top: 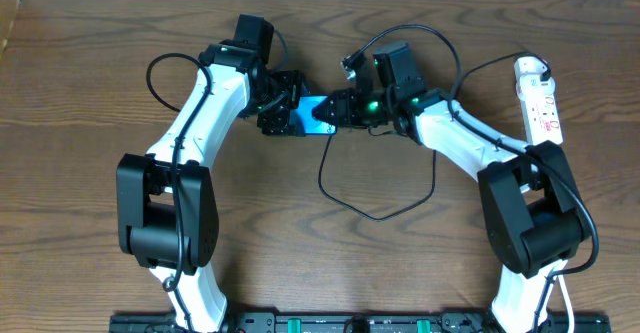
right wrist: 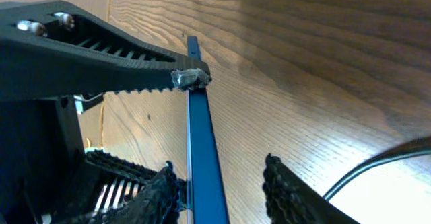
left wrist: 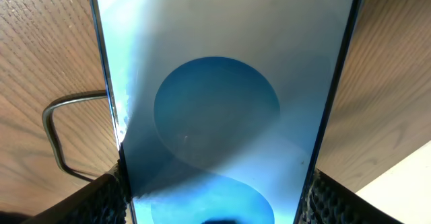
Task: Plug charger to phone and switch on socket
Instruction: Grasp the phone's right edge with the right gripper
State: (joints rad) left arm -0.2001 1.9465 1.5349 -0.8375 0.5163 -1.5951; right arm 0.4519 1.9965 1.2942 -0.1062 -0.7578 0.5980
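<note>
My left gripper (top: 284, 110) pinches the phone (left wrist: 222, 83) by its edges; my right gripper (right wrist: 221, 178), half-spread astride its rim, could lever it loose by closing off-centre.

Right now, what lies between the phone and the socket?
The right arm fills most of it, the right pincer at the phone; next to the socket is bare table. The overhead view shows this.

1. The table (top: 90, 73): brown wood, open grain, matt.
2. The phone (left wrist: 222, 83): glossy, reflective glass screen; smooth dark-blue frame.
3. The left gripper (left wrist: 215, 207), its pads (left wrist: 337, 200): black, matt, knobbly.
4. The charger (top: 380, 208): smooth black cable.
5. The socket (top: 540, 108): smooth white plastic.
</note>
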